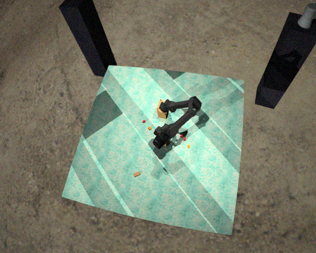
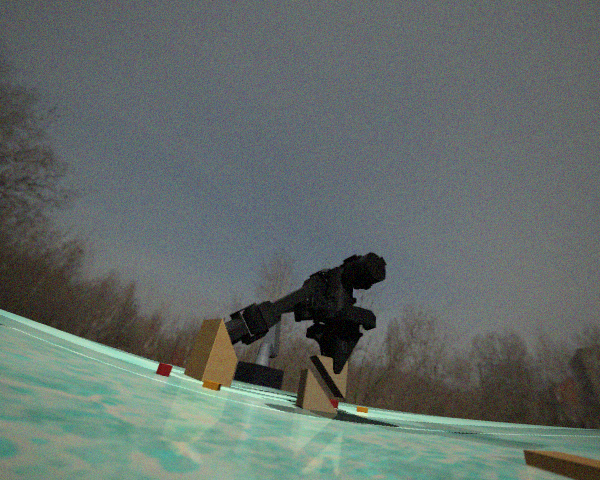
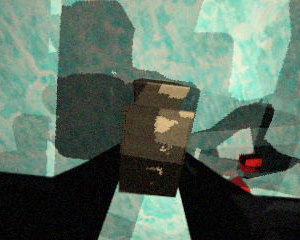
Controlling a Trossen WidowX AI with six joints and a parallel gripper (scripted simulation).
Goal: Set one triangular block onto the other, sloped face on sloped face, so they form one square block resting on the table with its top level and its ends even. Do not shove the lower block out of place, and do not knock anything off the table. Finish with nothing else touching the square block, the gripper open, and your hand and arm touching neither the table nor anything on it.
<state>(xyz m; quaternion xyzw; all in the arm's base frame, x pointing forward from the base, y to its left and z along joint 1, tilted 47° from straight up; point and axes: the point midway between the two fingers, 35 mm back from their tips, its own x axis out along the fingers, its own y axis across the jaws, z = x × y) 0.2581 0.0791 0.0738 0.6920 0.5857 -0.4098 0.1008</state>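
The lower triangular block (image 2: 313, 396) (image 3: 157, 95) stands on the table with its slope facing the held block. My gripper (image 2: 337, 367) (image 3: 150, 150) points down, shut on the other triangular block (image 2: 341, 374) (image 3: 152, 142). The held block is just above and beside the lower one, its dark sloped face turned down toward the lower slope. Its bottom tip is slightly above the table in the exterior view. Whether the slopes touch is unclear. In the wrist view the held block covers part of the lower one, and their edges are not lined up. The arm mostly hides both in the top view.
A tan wedge-shaped body (image 1: 162, 113) (image 2: 212, 356) stands by the arm's base. Small red cubes (image 1: 144, 121) (image 2: 164, 369) (image 3: 252, 162) and orange cubes (image 1: 188, 146) (image 2: 211, 385) lie around. A flat tan block (image 1: 137, 174) (image 2: 574, 463) lies farther off. Dark pillars stand beyond the table (image 1: 111, 163).
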